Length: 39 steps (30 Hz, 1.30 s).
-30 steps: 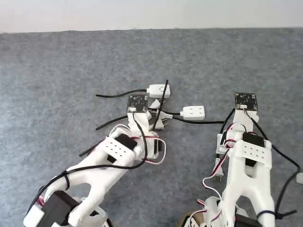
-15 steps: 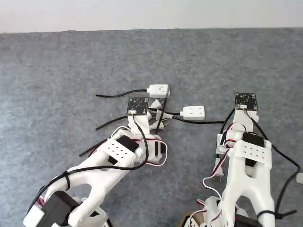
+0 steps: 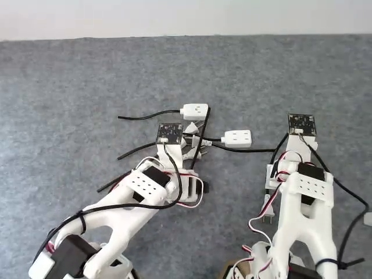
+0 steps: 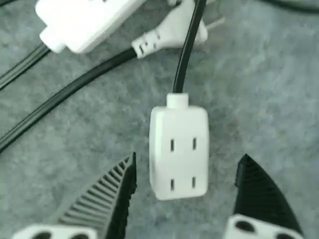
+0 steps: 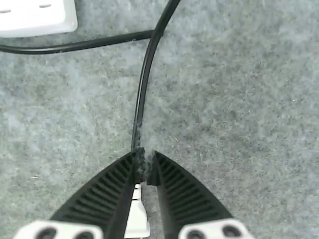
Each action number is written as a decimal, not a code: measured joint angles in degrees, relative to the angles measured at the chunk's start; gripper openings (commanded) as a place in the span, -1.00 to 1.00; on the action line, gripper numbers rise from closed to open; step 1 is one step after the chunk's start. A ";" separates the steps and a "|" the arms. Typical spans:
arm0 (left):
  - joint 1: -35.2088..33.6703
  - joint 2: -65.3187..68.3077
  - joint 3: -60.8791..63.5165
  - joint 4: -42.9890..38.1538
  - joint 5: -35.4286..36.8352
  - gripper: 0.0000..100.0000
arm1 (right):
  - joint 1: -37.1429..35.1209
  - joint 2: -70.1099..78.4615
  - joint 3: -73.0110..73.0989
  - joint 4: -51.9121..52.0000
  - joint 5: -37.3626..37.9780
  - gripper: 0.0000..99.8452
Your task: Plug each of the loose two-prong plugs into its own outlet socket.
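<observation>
In the left wrist view a white outlet socket with two pairs of slots lies flat between the open fingers of my left gripper, its black cord leading away. Beyond it lie a loose white plug and a second socket. My right gripper is shut just above a black cord, and a white plug shows just behind its fingertips. The high view shows two sockets ahead of the left arm, with a plug by its wrist.
Black cords cross the grey carpet left of the sockets. The right arm stands at the right, with a small plug beside it. A pale wall bounds the far edge.
The left arm has drawn back slightly toward the near edge. The black cord standing in front of it has tilted and dropped. The right arm has stayed still.
</observation>
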<state>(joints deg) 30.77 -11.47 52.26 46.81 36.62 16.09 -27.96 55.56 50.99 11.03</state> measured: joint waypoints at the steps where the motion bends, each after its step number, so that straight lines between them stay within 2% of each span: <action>1: -0.44 0.00 0.00 0.53 -0.79 -0.40 | 0.00 0.00 0.00 0.00 0.00 -0.98; 7: -4.22 -5.89 0.18 1.41 -4.40 -0.40 | -1.14 0.00 0.00 1.14 -0.97 -0.98; 14: -6.33 -32.35 13.80 1.58 -9.58 -0.39 | -5.01 0.00 0.00 2.11 -1.49 -0.98; 17: -10.29 -43.69 20.84 2.37 -12.48 -0.39 | -6.68 0.00 0.00 2.20 -1.49 -0.98; 20: -17.67 -50.99 25.32 5.10 -16.53 -0.39 | -7.30 0.00 0.00 2.20 -1.49 -0.98; 25: -31.56 -53.98 32.79 1.67 -22.68 -0.39 | -7.12 0.00 -1.67 5.27 -1.67 -0.97; 29: -37.45 -54.24 35.52 -0.35 -26.11 -0.39 | -3.96 0.00 -9.05 13.01 -1.67 -0.97; 33: -38.59 -54.33 35.52 -0.70 -26.64 -0.39 | 1.58 0.00 -14.59 18.73 -1.67 -0.97; 39: -39.12 -54.33 35.52 -1.23 -26.64 -0.39 | 6.42 0.00 -12.31 18.73 -4.57 -0.97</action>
<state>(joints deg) -8.35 -65.80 87.78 45.58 9.98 22.51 -27.96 43.25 69.71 6.46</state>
